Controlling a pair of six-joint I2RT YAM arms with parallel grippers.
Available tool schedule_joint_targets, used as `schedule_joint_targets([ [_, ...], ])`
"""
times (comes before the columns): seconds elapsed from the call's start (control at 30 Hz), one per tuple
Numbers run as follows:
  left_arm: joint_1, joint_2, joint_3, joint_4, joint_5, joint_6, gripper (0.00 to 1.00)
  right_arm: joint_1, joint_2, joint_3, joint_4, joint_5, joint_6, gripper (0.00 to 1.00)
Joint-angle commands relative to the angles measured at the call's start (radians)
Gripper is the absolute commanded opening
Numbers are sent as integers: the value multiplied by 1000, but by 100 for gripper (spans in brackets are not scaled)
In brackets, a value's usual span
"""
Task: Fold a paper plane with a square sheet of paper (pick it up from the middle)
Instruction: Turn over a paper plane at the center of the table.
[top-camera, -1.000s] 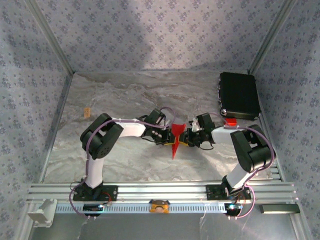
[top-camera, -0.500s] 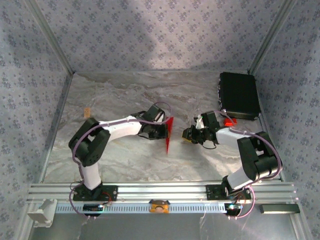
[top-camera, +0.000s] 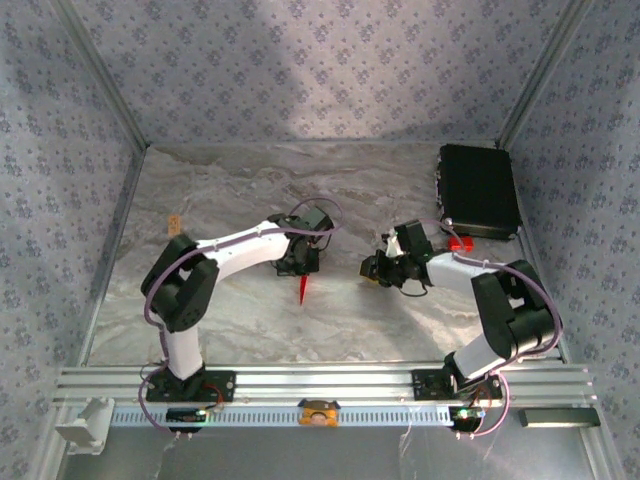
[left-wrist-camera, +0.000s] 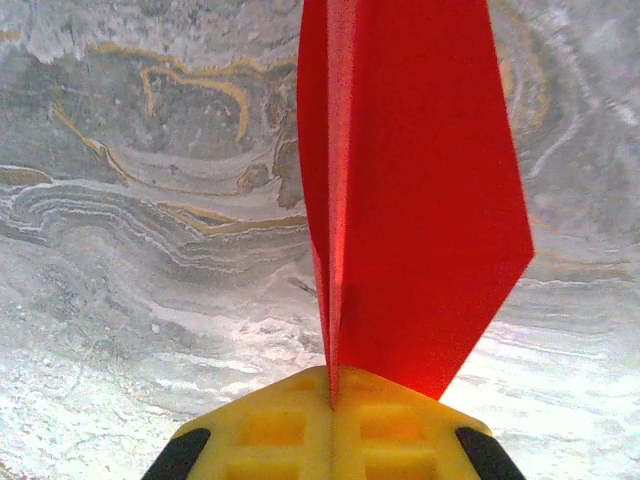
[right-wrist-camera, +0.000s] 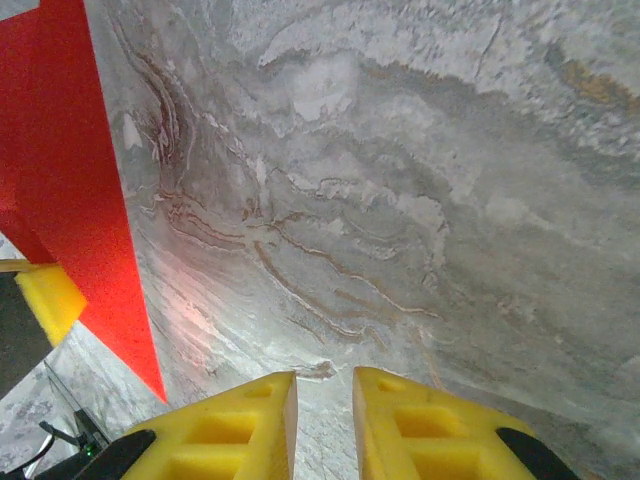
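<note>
Final step, judged: folds complete. Left gripper (left-wrist-camera: 332, 388) pinches the paper plane (left-wrist-camera: 410, 200), nose pointing near. Right gripper (right-wrist-camera: 324, 400) is empty, fingers narrowly apart. Next: lower, release.

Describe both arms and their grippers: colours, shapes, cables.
The left arm and right arm match: white tubular links between bulky black joints, with a thin lilac cable looping along each. The left gripper and right gripper have blocky yellow fingers moulded with square recesses, black at their outer base corners. Both bases are bolted to a silver slotted rail.
</note>
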Motion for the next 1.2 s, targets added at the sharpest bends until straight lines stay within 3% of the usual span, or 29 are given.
schedule_joint_targets([
  [0.0, -9, 22, 30, -72, -31, -12, 3, 10, 19, 25, -20, 15, -4, 24],
  [1.17, -34, -25, 7, -67, -108, -12, 27, 49, 60, 48, 4, 0, 0, 25],
])
